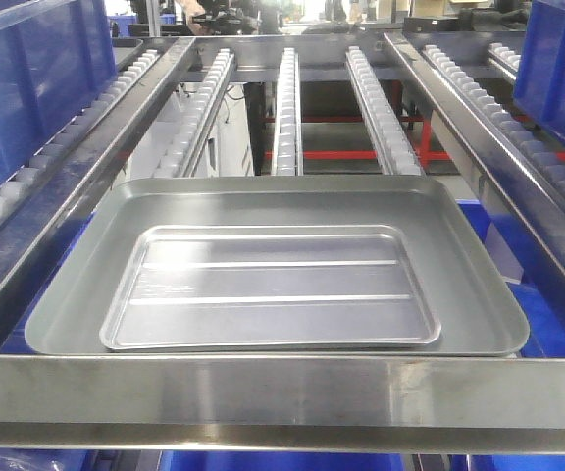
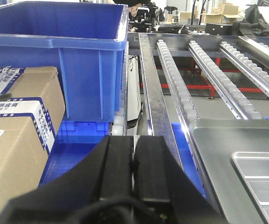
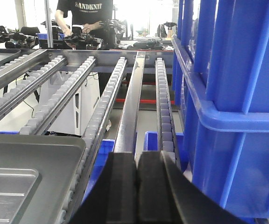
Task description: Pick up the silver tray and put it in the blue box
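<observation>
silver tray (image 1: 273, 289) lies flat inside the larger grey tray (image 1: 67, 294) in the front view, its two ridges running side to side. the grey tray rests on the roller rails (image 1: 287, 108) of the rack, behind a steel crossbar (image 1: 282, 388). a blue box (image 1: 27, 78) stands on the rollers at one side and a second blue crate (image 1: 562, 69) at the other.

from the left wrist, the left gripper (image 2: 133, 172) has its black fingers pressed together, with only a thin seam between them and nothing held. the silver tray is ahead and to the right of the fingertips, well apart from them, and only its near corner shows inside the grey tray. the blue box stands ahead and to the left of the gripper, raised on the rack, with cardboard cartons (image 2: 17, 121) further left and lower. a steel rail (image 2: 153, 93) runs straight ahead from the fingertips.

from the right wrist, the right gripper (image 3: 137, 186) is clenched on nothing, fingers side by side. the silver tray sits low to its left, apart from it, nested in the grey tray, whose rim is nearer the gripper. the second blue crate rises close on the gripper's right, its ribbed wall filling that side. far ahead stands a person in a black shirt (image 3: 85, 14).
</observation>
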`<state>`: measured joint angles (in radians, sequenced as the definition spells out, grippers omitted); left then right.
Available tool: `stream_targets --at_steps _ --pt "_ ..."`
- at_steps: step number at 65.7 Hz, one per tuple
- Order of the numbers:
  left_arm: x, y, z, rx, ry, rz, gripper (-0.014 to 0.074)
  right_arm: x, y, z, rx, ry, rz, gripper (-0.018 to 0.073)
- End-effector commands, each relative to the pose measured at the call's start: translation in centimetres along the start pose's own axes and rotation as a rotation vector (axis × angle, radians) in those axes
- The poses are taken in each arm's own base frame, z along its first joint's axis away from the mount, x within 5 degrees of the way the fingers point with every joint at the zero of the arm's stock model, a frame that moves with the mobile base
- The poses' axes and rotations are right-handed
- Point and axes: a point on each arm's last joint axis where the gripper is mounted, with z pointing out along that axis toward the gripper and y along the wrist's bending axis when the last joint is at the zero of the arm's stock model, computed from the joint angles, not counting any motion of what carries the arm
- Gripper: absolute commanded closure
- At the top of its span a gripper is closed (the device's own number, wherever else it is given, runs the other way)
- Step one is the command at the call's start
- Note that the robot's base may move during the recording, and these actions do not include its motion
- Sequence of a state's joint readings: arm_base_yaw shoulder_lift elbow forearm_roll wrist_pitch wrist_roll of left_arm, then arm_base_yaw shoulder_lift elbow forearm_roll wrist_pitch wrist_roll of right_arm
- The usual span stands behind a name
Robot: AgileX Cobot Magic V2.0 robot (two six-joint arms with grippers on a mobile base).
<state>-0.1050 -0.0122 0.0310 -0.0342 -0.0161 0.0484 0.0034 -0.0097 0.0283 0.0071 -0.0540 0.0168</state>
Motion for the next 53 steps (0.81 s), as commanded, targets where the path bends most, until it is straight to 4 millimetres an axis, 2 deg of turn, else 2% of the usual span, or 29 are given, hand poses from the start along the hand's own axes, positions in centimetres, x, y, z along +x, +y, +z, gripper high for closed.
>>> stream_targets --at_steps 1,53 --pt "-0.29 0.04 -0.10 -0.005 -0.086 -0.013 0.0604 -1.61 0.02 -0.27 -0.001 -0.132 0.001 0.0510" --pt "-0.37 0.05 -0.11 -0.006 -0.094 -0.013 0.0604 -1.68 0.02 -0.28 -0.001 -0.140 0.001 0.0510"
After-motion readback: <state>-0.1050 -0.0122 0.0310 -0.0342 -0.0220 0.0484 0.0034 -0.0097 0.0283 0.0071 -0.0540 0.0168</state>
